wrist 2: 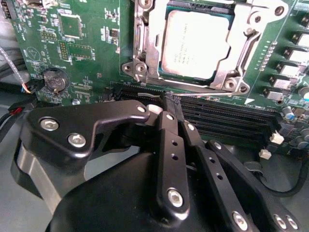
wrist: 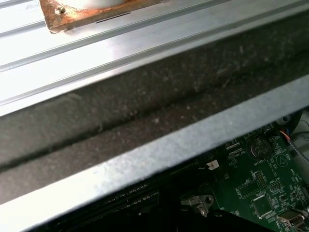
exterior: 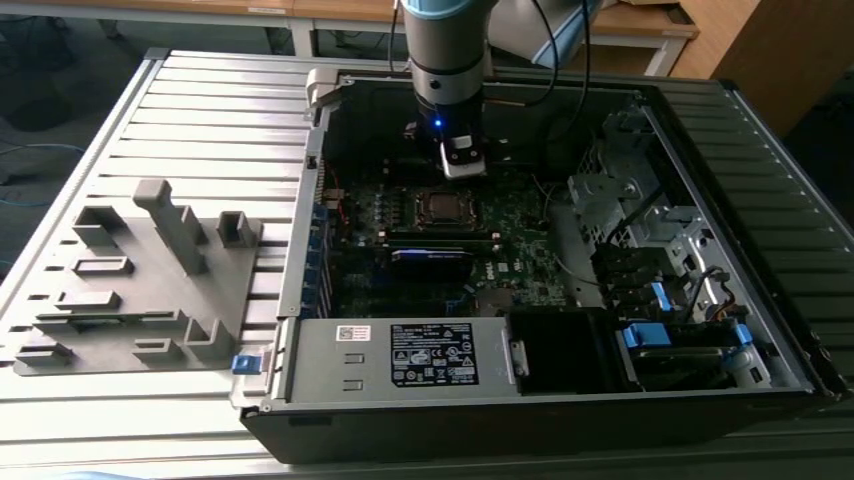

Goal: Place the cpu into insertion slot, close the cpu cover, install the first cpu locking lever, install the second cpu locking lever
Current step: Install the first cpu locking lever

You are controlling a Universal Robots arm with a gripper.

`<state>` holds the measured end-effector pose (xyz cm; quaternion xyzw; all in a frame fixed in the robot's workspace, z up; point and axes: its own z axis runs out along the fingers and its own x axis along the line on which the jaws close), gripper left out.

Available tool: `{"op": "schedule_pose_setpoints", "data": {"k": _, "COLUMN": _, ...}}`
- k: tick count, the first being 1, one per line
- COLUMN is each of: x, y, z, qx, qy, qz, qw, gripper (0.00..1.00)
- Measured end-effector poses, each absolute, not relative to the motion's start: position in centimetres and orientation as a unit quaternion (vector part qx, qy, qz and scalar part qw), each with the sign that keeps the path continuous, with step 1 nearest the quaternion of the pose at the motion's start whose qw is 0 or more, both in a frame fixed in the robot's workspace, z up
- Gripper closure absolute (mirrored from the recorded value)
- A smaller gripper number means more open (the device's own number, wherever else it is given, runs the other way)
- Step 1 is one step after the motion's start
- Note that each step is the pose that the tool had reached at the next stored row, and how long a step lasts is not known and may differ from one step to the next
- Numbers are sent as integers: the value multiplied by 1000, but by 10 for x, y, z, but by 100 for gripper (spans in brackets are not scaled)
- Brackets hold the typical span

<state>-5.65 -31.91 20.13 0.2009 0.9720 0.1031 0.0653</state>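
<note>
In the second wrist view the cpu lies flat in the insertion slot, grey top up. The silver cpu cover is down around it, framing the chip. My gripper hangs just off one side of the socket, over the black memory slots, with its black fingers pressed together. A thin silver locking lever runs along that side right by the fingertips; I cannot tell whether they touch it. In the exterior view the gripper hovers over the board just behind the socket.
The open computer case lies on a slatted metal table. A labelled power supply box fills its front. Drive bays and cables crowd the exterior view's right. A grey fixture block stands at the left. A coin battery sits on the board.
</note>
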Motion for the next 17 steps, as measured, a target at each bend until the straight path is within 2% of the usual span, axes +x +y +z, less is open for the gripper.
{"op": "schedule_pose_setpoints", "data": {"k": 17, "x": -57, "y": -319, "z": 196, "qx": 199, "qy": 972, "qz": 105, "qw": 73, "gripper": 89}}
